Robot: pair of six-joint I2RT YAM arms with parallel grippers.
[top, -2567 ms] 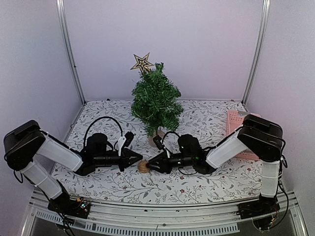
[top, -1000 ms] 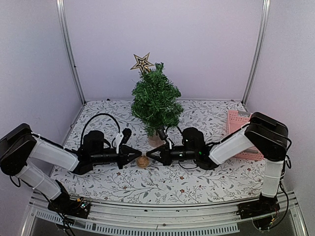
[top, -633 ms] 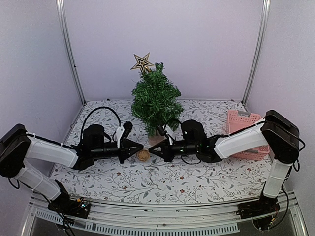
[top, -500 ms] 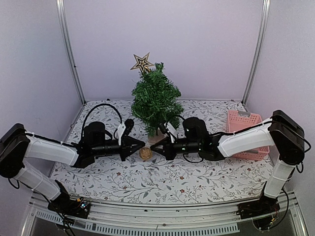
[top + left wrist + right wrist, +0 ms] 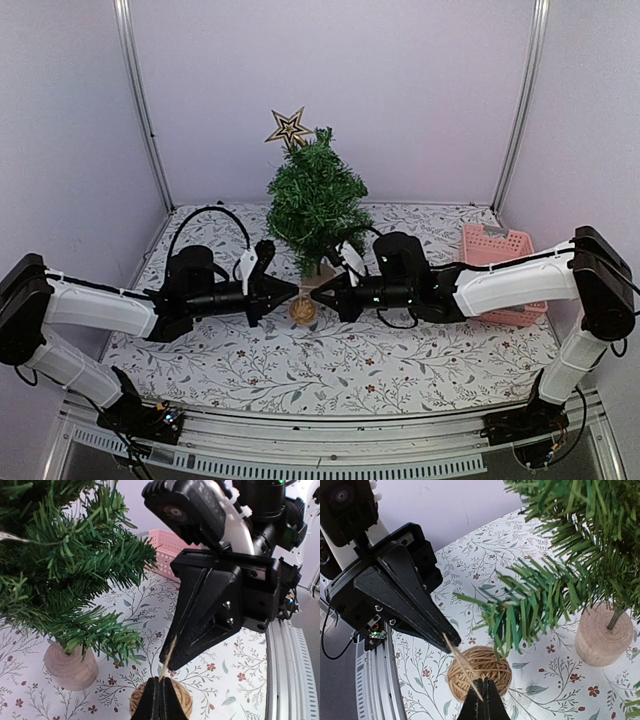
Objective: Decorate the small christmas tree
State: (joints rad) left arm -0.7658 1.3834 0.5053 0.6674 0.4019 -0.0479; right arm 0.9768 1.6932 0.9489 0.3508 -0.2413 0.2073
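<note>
The small christmas tree (image 5: 316, 205) stands at the back centre on a wood disc base (image 5: 601, 636), with a gold star (image 5: 289, 127) at its top. A twine ball (image 5: 303, 310) hangs just below both grippers, in front of the base. My left gripper (image 5: 292, 291) and right gripper (image 5: 318, 291) meet tip to tip. Each is shut on one end of the ball's short string. In the left wrist view the left gripper (image 5: 161, 696) pinches the string (image 5: 169, 659) above the ball (image 5: 181, 704). In the right wrist view the right gripper (image 5: 483, 692) does the same above the ball (image 5: 481, 672).
A pink basket (image 5: 503, 272) sits at the right of the flower-patterned table (image 5: 330, 375). Low tree branches (image 5: 530, 610) hang just behind the ball and both grippers. Metal frame posts (image 5: 140, 100) stand at the back corners.
Both grippers have moved up together, carrying the twine ball by its string. The tree and the basket have not moved.
</note>
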